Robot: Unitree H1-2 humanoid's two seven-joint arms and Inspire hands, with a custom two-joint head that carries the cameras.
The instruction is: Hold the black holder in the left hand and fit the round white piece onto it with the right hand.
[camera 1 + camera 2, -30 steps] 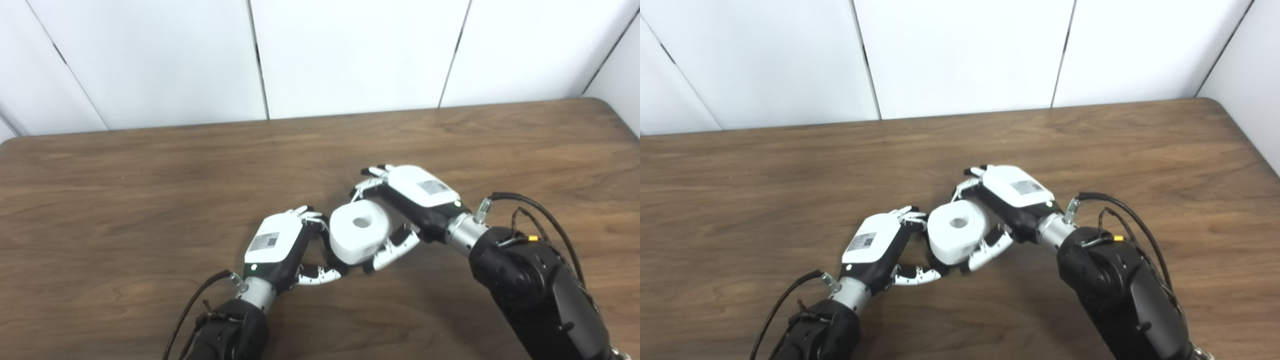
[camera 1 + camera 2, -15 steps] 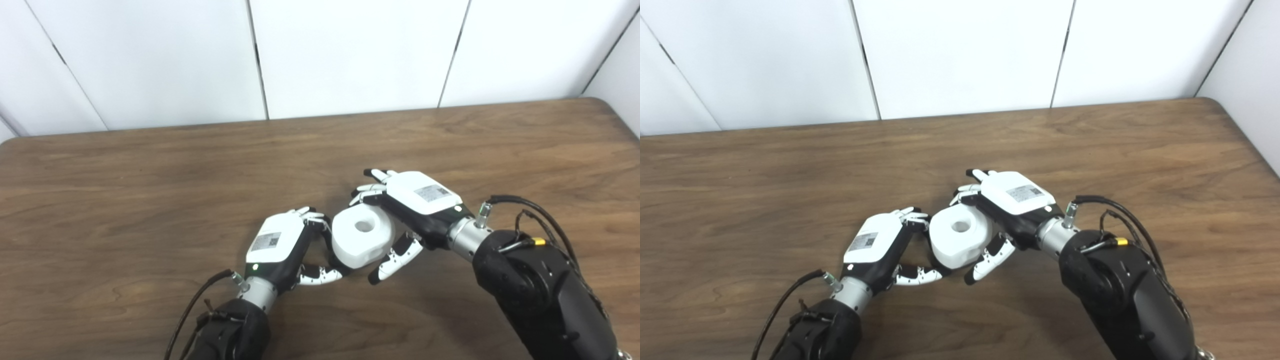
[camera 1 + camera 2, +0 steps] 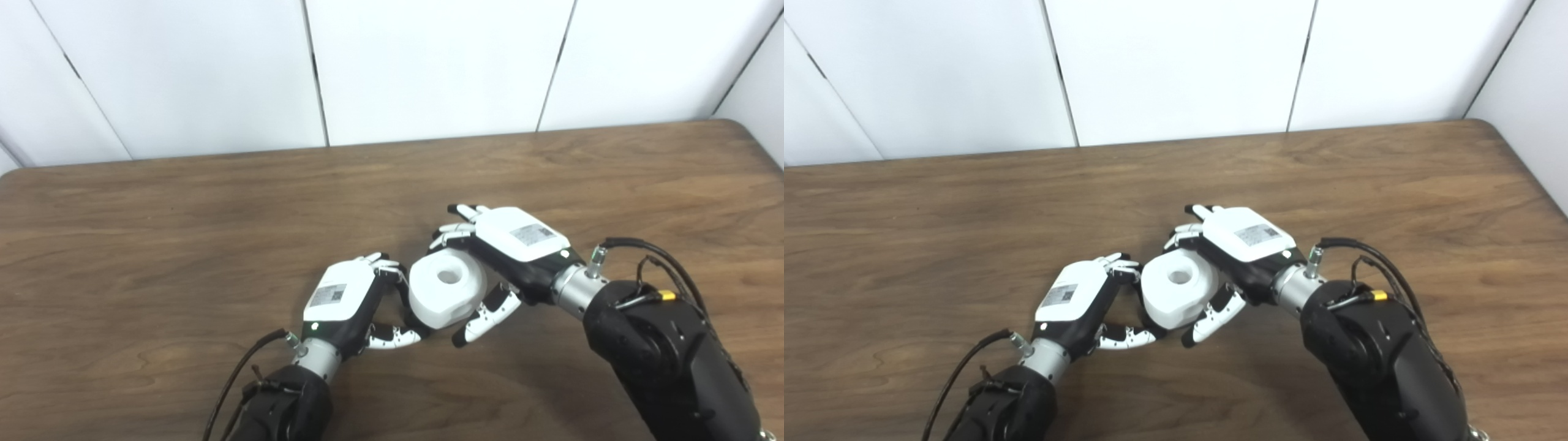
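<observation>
Cupping round white piece point(image 3: 447, 291), left robot hand point(image 3: 340, 303); right robot hand point(image 3: 511, 245) wide beside it; both views alike.

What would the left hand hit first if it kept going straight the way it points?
Probably the white piece: the left hand points up and right, with the piece right at its fingers. Contact may already exist; depth is unclear.

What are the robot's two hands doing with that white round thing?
The robot has both hands low over a wooden table, with a round white piece between them. The left hand curls in against the piece's left side; the black holder it should be gripping is mostly hidden. The right hand cups the piece from behind and the right, its thumb apart from the piece. Whether the piece is fully fitted cannot be seen.
</observation>
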